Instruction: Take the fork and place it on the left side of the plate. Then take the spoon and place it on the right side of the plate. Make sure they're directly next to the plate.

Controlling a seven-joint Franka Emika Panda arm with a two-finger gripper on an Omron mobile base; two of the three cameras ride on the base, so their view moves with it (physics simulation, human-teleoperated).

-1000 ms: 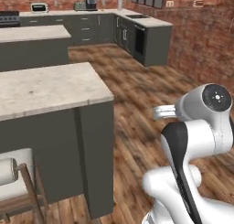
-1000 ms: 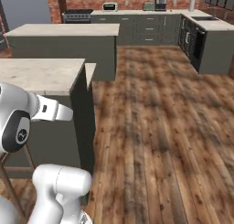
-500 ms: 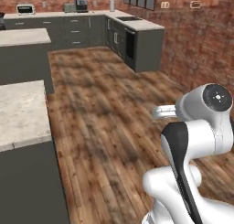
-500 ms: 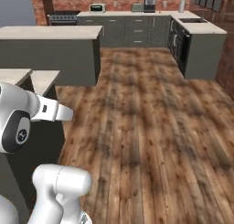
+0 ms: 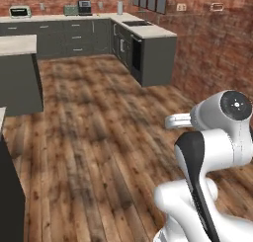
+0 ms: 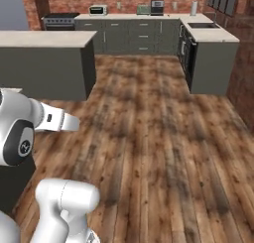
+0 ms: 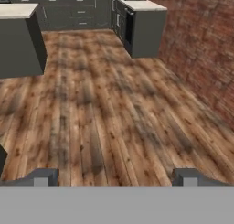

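Camera swung right past island, claw point(image 7: 115, 176) spread, empty

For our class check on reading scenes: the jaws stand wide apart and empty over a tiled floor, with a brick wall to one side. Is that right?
One detail is wrong: the floor is wooden planks, not tiles, as the hand view shows. The rest holds: the gripper has its jaws wide apart and empty, and a brick wall runs along one side.
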